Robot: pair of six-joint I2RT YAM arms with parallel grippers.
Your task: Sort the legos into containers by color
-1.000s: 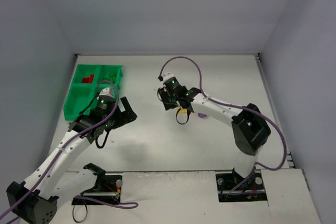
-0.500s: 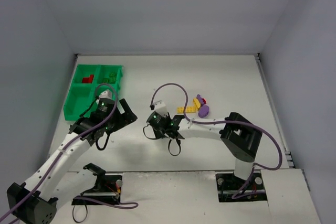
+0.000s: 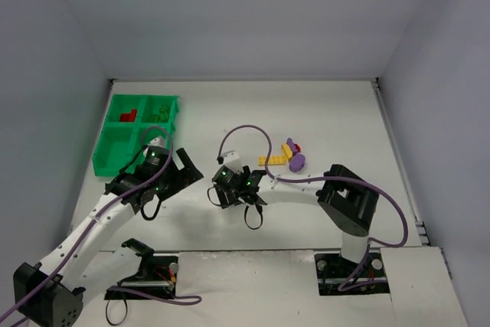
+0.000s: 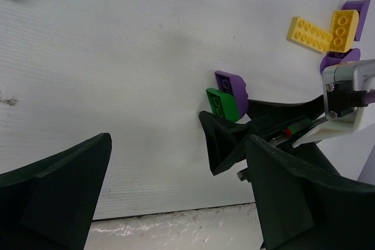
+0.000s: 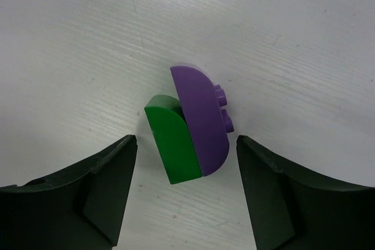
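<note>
A green lego (image 5: 173, 139) and a purple lego (image 5: 202, 115) lie joined side by side on the table. My right gripper (image 5: 186, 144) is open, with one finger on each side of the pair and not touching it. The left wrist view shows the same pair, green (image 4: 221, 103) and purple (image 4: 231, 85), right by the right gripper's fingers (image 4: 225, 141). My left gripper (image 4: 179, 139) is open and empty, left of the pair. In the top view the right gripper (image 3: 222, 193) hides the pair, and the left gripper (image 3: 184, 174) is beside it.
The green tray (image 3: 115, 147) stands at the far left, with red legos (image 3: 128, 116) and green legos (image 3: 161, 112) in its two far compartments. Yellow (image 3: 272, 160), purple (image 3: 297, 161) and red (image 3: 296, 147) legos lie mid-table. The yellow ones (image 4: 310, 33) also show in the left wrist view.
My right gripper has swung from the loose legos mid-table toward the near left and come down over the green and purple pair. My left gripper has shifted slightly nearer and rightward.
</note>
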